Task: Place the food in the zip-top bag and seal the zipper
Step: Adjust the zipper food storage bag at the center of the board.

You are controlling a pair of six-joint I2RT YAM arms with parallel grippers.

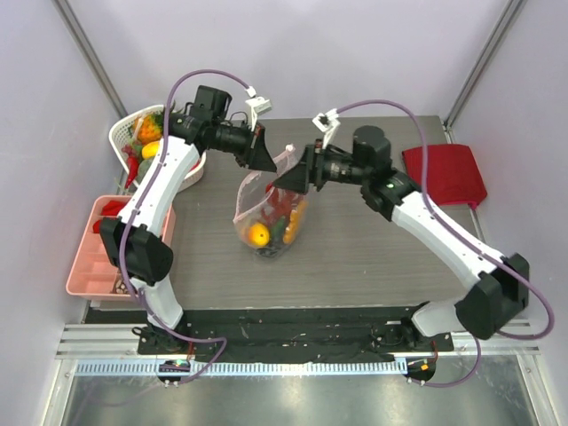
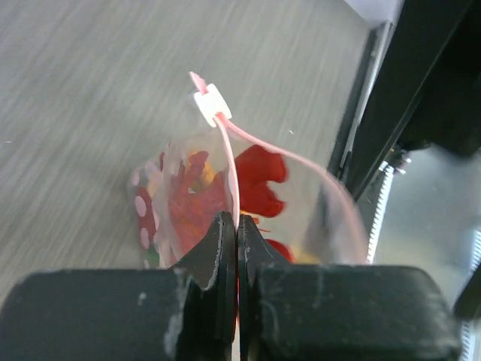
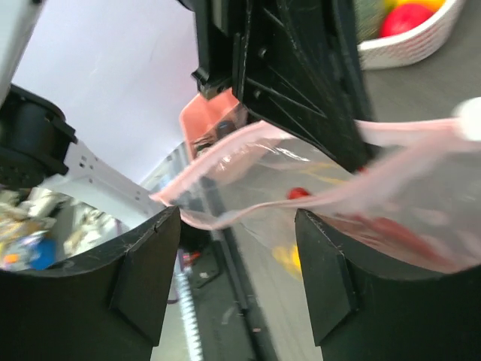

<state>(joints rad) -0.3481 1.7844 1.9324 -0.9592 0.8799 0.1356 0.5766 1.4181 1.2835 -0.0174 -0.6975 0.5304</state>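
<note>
The zip-top bag (image 1: 271, 213) stands on the counter (image 1: 373, 257) between both sets of jaws, with the food (image 1: 266, 232) slumped at its bottom. The film looks light, floppy and slick; only the zipper (image 2: 231, 162) strip offers firm purchase. The left jaws are pressed together, pinching that strip below its white slider (image 2: 213, 105). The right jaws are spread, the mouth edge passing loosely between them.

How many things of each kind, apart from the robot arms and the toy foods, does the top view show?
Clear dotted plastic zip-top bag: 1
White plastic basket: 1
Pink plastic compartment tray: 1
Dark red flat item: 1
Total: 4
</note>
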